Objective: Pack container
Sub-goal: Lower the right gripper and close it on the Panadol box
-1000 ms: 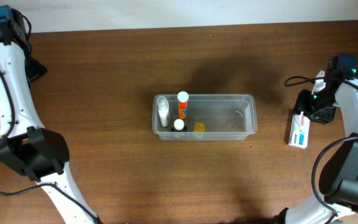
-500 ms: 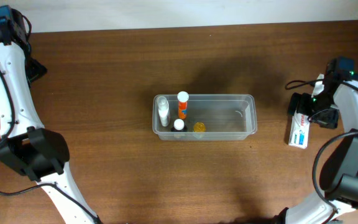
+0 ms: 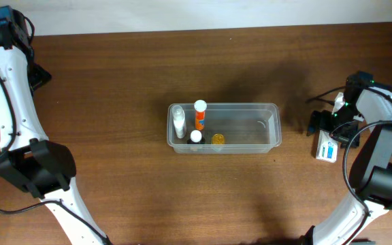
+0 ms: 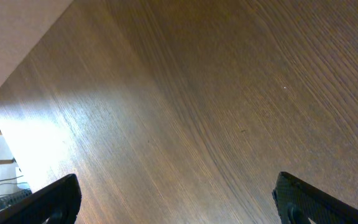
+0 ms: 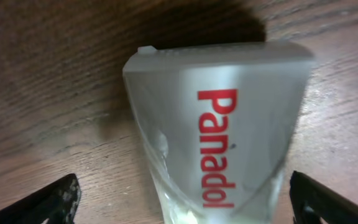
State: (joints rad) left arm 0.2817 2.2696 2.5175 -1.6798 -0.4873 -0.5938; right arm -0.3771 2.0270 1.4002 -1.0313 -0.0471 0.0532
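the step in hand looks to me like fetching the next item. the right gripper [image 5: 191, 198] hangs just over the panadol box [image 5: 219, 118], which lies flat on the table [image 3: 114, 75] well to the right of the container [image 3: 250, 126]. its jaws stand wide apart, one dark fingertip at either side of the box in the wrist view, and nothing is held between them. the left gripper [image 4: 176, 202] is parted too, empty, over bare wood far off at the left.

the next move, i'd judge, calls for lowering until the fingers straddle the box across its narrow width, closing squarely so the light carton doesn't twist, then lifting and carrying it left to the tub. the box is long, so it likely wants laying along the tub's length.

the container sits in the middle of the table, long side running left to right. it is clear plastic, shallow, with rounded corners and a rim. crowded at its left end are a white bottle [image 3: 178, 121], an orange bottle [image 3: 199, 117] with a white cap, a small white-capped bottle [image 3: 195, 136] and a yellow thing [image 3: 218, 139] i can't make out. the right part is bare.
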